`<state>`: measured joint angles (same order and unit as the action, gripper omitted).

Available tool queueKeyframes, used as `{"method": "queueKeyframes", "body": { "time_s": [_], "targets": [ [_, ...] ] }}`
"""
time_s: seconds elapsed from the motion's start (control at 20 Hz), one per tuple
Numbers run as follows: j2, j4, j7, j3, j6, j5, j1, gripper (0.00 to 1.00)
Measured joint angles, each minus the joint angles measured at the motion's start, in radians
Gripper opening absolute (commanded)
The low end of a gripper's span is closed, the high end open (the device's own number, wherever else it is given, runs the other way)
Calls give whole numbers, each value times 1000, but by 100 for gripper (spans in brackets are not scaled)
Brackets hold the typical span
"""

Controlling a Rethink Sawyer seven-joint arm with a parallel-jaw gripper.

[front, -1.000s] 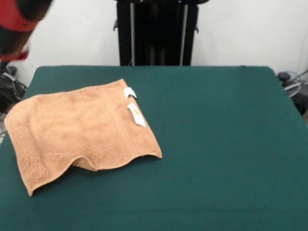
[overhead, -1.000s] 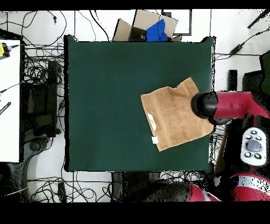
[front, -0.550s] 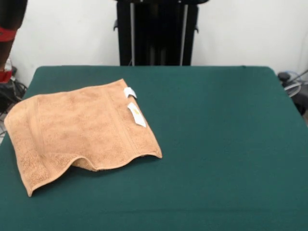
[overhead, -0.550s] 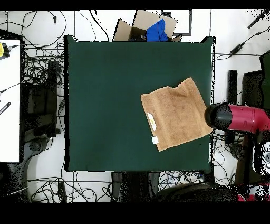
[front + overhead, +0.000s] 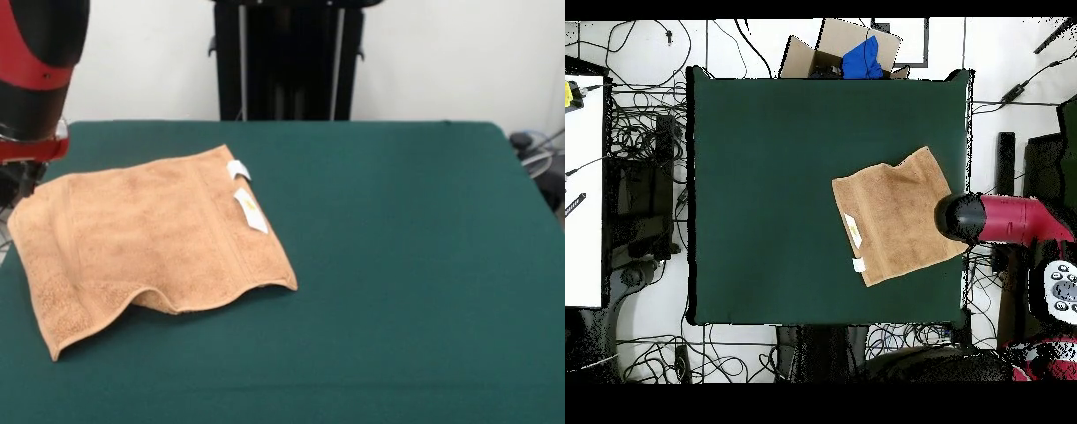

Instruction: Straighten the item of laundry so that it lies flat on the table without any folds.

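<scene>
Back over the table (image 5: 765,180) edge comes our one arm (image 5: 1005,220), beside the one towel (image 5: 895,215) with two tags (image 5: 250,210); we cannot tell the gripper's state.

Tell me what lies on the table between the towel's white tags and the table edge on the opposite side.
Nothing: in the front view, from the white tags on the towel across to the far side, the table shows only bare green cloth. The overhead view agrees.
</scene>
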<state>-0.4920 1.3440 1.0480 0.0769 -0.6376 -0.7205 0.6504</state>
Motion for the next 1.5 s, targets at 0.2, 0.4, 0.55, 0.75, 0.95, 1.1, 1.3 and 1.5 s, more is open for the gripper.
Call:
{"method": "queueKeyframes", "body": {
  "time_s": [0.2, 0.4, 0.55, 0.75, 0.95, 1.1, 1.3, 1.5],
  "targets": [
    [0, 0, 0, 42, 0, 0, 18, 100],
    [10, -12, 0, 84, 0, -1, 42, 100],
    [29, -35, 0, 106, 0, -2, 49, 100],
    [62, -83, 0, 126, 0, -11, 47, 100],
    [81, -114, 0, 136, 0, -19, 42, 100],
    [91, -138, 0, 136, 0, -21, 36, 100],
    [96, -158, 0, 136, 0, -22, 32, 100],
    [96, -172, 0, 136, 0, -22, 30, 100]
  ]
}}
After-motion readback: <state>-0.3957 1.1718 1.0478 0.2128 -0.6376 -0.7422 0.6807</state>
